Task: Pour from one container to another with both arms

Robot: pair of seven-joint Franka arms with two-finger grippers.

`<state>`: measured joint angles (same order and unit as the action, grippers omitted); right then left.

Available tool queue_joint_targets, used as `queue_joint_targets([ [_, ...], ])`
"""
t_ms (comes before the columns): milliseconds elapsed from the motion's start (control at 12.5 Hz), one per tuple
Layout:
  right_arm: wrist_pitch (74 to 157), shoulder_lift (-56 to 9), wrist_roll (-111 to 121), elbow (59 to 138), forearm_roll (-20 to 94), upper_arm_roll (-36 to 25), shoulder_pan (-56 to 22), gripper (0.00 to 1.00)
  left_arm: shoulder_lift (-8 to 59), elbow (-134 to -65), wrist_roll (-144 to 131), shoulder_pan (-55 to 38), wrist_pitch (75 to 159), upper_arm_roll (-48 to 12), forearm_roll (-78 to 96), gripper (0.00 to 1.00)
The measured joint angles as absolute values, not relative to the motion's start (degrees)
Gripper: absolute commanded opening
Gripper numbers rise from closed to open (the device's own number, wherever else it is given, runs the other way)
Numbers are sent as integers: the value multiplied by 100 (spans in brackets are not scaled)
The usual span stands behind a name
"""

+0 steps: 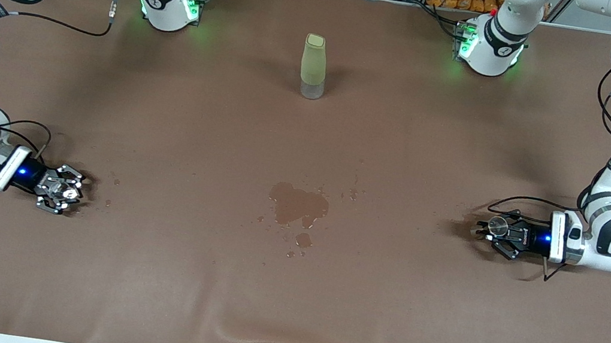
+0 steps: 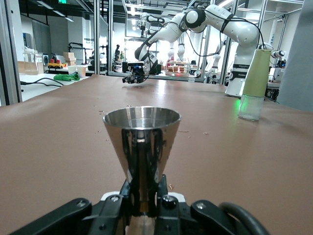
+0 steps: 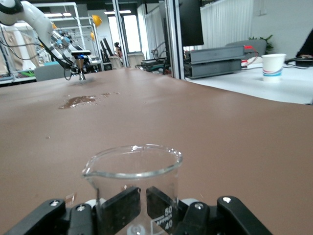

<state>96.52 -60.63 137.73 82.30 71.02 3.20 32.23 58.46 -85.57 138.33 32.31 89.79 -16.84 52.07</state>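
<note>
Between left gripper point(image 2: 142, 205) fingers, jigger point(image 2: 142, 147) clamped upright, right gripper point(image 3: 142, 215) fingers clasping cup point(image 3: 133, 176).

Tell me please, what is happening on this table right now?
Two robot arms each hold a small vessel low at the two ends of the table. The left tool is shut on a metal jigger; the right tool is shut on a clear cup. A wet spill lies between them, and a green bottle stands untouched.
</note>
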Motion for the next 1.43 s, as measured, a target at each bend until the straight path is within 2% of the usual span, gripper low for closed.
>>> queue_joint_targets([
  [80,9684,-6063,13773,8189,7086,245,3223,0,5853,-8559,13952,3231,8981,-1684,5207,0],
  [159,9692,-6063,13773,8160,7057,180,3223,23,5871,-8561,14081,3230,8984,-1682,5207,0],
  [239,9693,-6063,13773,8149,7035,135,3223,91,5898,-8564,14177,3230,8986,-1672,5207,0],
  [319,9695,-6063,13772,8148,7026,111,3224,100,5926,-8564,14232,3231,8987,-1654,5207,0],
  [717,9683,-6047,13548,8099,6982,112,3222,100,6014,-8566,14261,3238,8976,-1566,5209,1],
  [797,9675,-6026,13527,8068,6959,110,3223,100,6014,-8566,14261,3240,8976,-1566,5209,11],
  [877,9659,-6003,13514,8040,6915,103,3226,100,6014,-8566,14260,3240,8976,-1565,5209,75],
  [956,9627,-5975,13483,8007,6825,90,3237,100,6014,-8566,14260,3240,8976,-1563,5209,100],
  [1434,9088,-5373,12107,7560,5865,85,3309,100,6023,-8593,13541,3248,8976,-1351,5187,100],
])
